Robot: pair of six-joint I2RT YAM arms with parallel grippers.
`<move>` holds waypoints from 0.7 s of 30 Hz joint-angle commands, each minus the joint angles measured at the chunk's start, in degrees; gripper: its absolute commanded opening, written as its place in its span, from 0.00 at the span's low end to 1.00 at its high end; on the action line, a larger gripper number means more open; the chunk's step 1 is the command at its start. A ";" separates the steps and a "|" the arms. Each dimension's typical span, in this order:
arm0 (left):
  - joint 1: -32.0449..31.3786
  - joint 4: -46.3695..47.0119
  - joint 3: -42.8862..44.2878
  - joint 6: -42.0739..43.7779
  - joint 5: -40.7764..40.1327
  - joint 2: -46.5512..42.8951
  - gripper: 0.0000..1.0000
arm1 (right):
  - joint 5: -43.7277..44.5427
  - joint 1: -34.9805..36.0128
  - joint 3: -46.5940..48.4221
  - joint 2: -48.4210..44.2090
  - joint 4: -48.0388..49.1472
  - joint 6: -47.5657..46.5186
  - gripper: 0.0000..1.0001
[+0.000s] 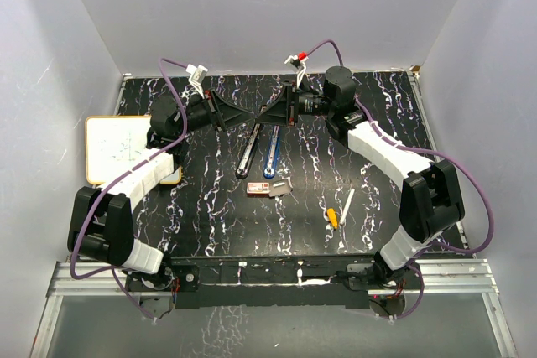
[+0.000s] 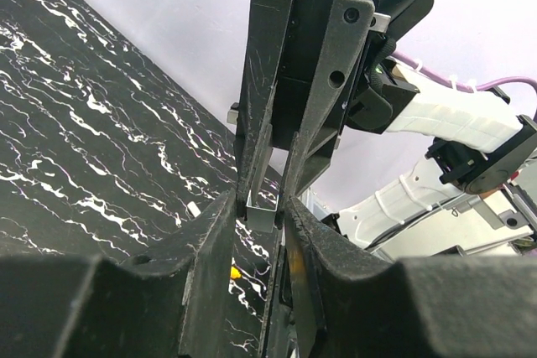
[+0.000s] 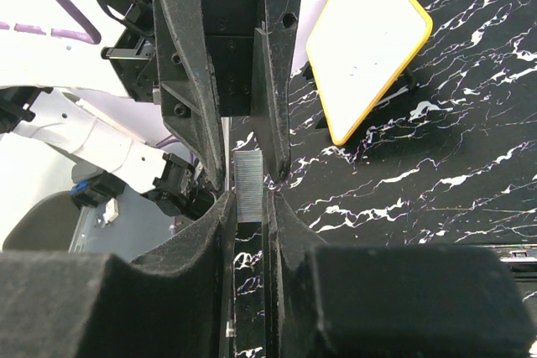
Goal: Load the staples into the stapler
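Observation:
A silver strip of staples (image 3: 249, 180) hangs in the air between both grippers, and shows end-on as a U-channel (image 2: 262, 215) in the left wrist view. My right gripper (image 3: 249, 196) is shut on its sides. My left gripper (image 2: 262, 204) is still part open around its other end. The two meet tip to tip, left (image 1: 253, 114) and right (image 1: 268, 111), above the stapler (image 1: 249, 152). That lies as a black bar beside a blue-ended silver bar (image 1: 270, 153). The red staples box (image 1: 258, 188) and its tan tray (image 1: 279, 188) lie just in front.
A yellow-rimmed whiteboard (image 1: 122, 150) lies at the table's left edge and shows again (image 3: 365, 48) in the right wrist view. A white pen (image 1: 346, 205) and a yellow cap (image 1: 333, 217) lie front right. White walls enclose the table.

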 commanded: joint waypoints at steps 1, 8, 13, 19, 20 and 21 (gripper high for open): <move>-0.27 1.19 1.88 0.59 -0.22 -2.45 0.29 | 0.26 -0.18 -0.26 -0.78 2.76 0.04 0.13; -0.26 0.89 2.24 0.75 -0.63 -2.46 0.35 | 0.01 -0.16 -0.61 -0.88 2.98 -0.14 0.13; -0.24 0.60 2.34 0.93 -0.95 -2.36 0.35 | -0.15 -0.20 -0.84 -1.10 2.96 -0.31 0.13; -0.22 0.12 2.95 1.09 -1.26 -2.27 0.35 | -0.15 -0.19 -1.23 -1.28 3.07 -0.49 0.13; -0.21 -0.02 2.95 1.22 -1.26 -2.35 0.35 | -0.13 -0.15 -1.19 -1.24 3.12 -0.50 0.13; -0.22 -0.30 2.87 1.46 -1.20 -2.44 0.35 | -0.23 -0.18 -1.18 -1.34 3.12 -0.49 0.13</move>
